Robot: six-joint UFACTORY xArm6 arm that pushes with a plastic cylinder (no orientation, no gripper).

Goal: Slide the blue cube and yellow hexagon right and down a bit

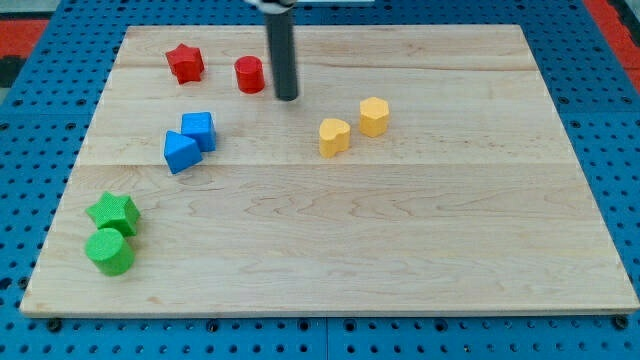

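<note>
I count eight blocks on the wooden counter [400, 260], two of each colour. At the view's lower left sit two green ones, touching: a green star [113, 213] above a green cylinder [109, 251]. Further up are two blue ones, also touching: a blue wedge-like block [181, 152] and, just up and to its right, the blue cube [199, 130]. The cube stands square on the counter with one flat face towards the view's bottom; no long axis shows. Near the view's top left are a red star [185, 63] and a red cylinder [249, 74], close but apart. Right of centre lie two yellow ones, near each other: a rounded yellow block [334, 136] and, up and to its right, the yellow hexagon [374, 116], standing upright.

I read no writing or labels on anything.

I carry no pincer, only a straight dark rod. My tip [286, 97] rests just right of the red cylinder, well apart from the blue cube and from the yellow hexagon.
</note>
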